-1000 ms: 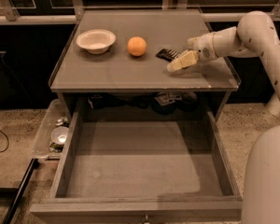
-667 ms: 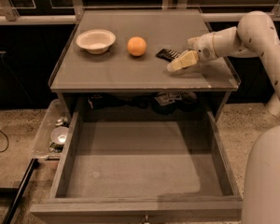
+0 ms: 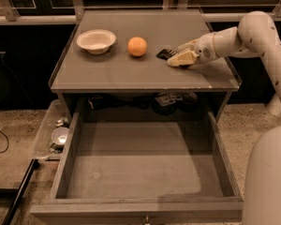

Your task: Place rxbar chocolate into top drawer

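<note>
The rxbar chocolate (image 3: 166, 54), a small black-wrapped bar, lies on the grey table top (image 3: 131, 74), right of the orange. My gripper (image 3: 181, 54) is low over the table just right of the bar, open, with its cream fingertips (image 3: 178, 61) reaching the bar's right end. Whether they touch the bar I cannot tell. The top drawer (image 3: 145, 168) is pulled wide open below the table, with a bare grey bottom and a small knob (image 3: 145, 218) on its front.
An orange (image 3: 137, 46) and a white bowl (image 3: 96, 41) sit on the table left of the bar. A clear plastic bin (image 3: 54, 132) of small items stands on the floor at the drawer's left. My white arm (image 3: 253, 32) comes in from the right.
</note>
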Motion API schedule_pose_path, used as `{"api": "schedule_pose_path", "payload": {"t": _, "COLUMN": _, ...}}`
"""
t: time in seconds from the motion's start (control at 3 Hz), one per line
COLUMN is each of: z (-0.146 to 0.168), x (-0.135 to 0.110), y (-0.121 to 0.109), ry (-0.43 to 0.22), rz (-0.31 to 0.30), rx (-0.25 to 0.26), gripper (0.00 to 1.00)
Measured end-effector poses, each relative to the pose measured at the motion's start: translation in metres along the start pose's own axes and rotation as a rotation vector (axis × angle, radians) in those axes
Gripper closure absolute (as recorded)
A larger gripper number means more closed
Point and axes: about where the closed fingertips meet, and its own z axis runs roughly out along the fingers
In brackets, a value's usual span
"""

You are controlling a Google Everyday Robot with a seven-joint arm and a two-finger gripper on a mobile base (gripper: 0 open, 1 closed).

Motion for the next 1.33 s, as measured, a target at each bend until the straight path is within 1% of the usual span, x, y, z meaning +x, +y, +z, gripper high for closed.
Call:
{"api": "schedule_pose_path", "payload": {"t": 0.67, "z": 0.0001, "x": 0.0, "y": 0.0, "ry": 0.0, "rz": 0.0, "rx": 0.0, "gripper": 0.89}}
{"api": "schedule_pose_path", "payload": {"t": 1.0, "z": 0.0001, "x": 0.0001, "y": 0.0001, "ry": 0.0, "rz": 0.0, "rx": 0.0, "gripper": 1.0}}
{"api": "schedule_pose_path", "payload": {"t": 1.33, "z": -0.0083, "x": 0.0042, "y": 0.0055, "ry": -0.01, "rz": 0.007, "rx": -0.005, "gripper": 1.0}}
